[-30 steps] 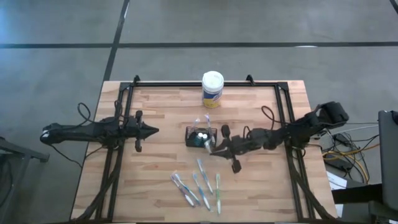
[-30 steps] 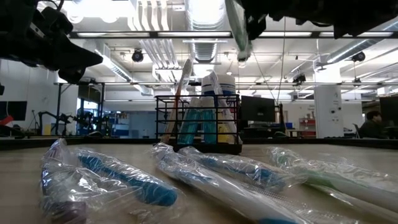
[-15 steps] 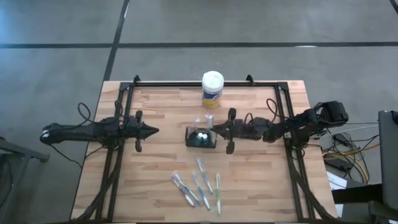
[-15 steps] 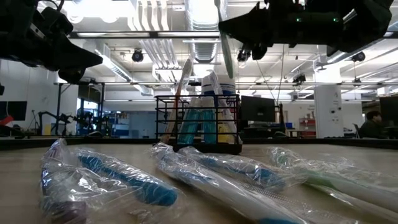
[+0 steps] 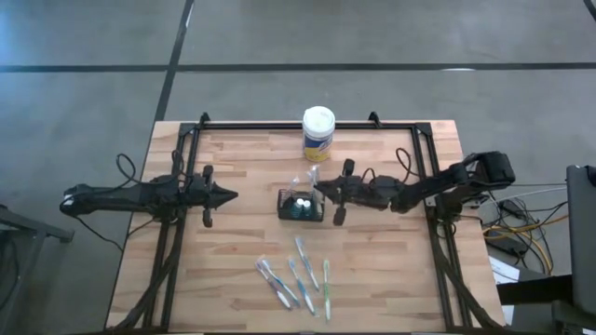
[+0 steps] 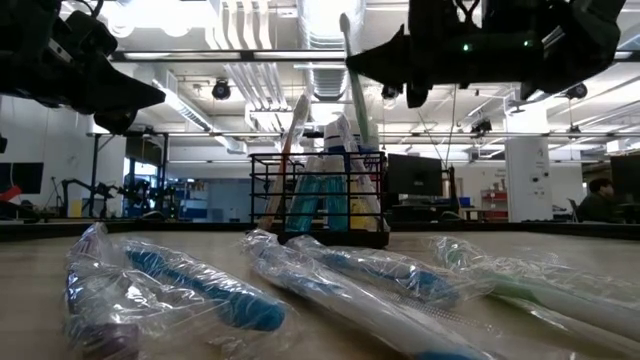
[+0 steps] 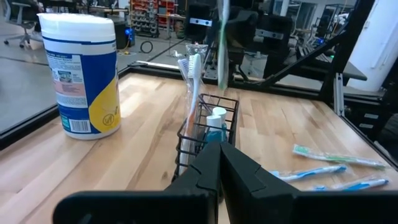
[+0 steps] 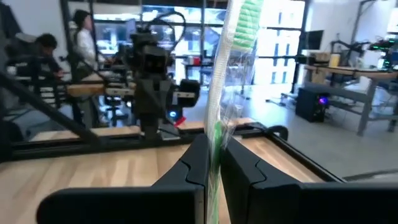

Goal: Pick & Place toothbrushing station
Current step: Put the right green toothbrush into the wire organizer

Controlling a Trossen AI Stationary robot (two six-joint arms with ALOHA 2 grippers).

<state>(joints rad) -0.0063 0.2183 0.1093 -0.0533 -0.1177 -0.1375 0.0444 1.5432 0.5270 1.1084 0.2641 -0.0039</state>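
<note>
Caddy [image 5: 301, 205] mid-table, two toothbrushes and tubes already in | right gripper [image 5: 319, 189] clamps green toothbrush [image 8: 219, 134] above it | left gripper [image 5: 230, 195] pinched empty, left | five wrapped toothbrushes [image 5: 296, 276] remain near.

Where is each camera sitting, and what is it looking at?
High view: above the table, looking straight down; both arms show.
Low view: at tabletop height, facing the caddy; arms overhead.
Left wrist view: on the left arm, facing the caddy and canister; left claw shows shut.
Right wrist view: on the right arm; right claw grips a green toothbrush.
Shared: that toothbrush and the caddy show in the low and left wrist views.
</note>
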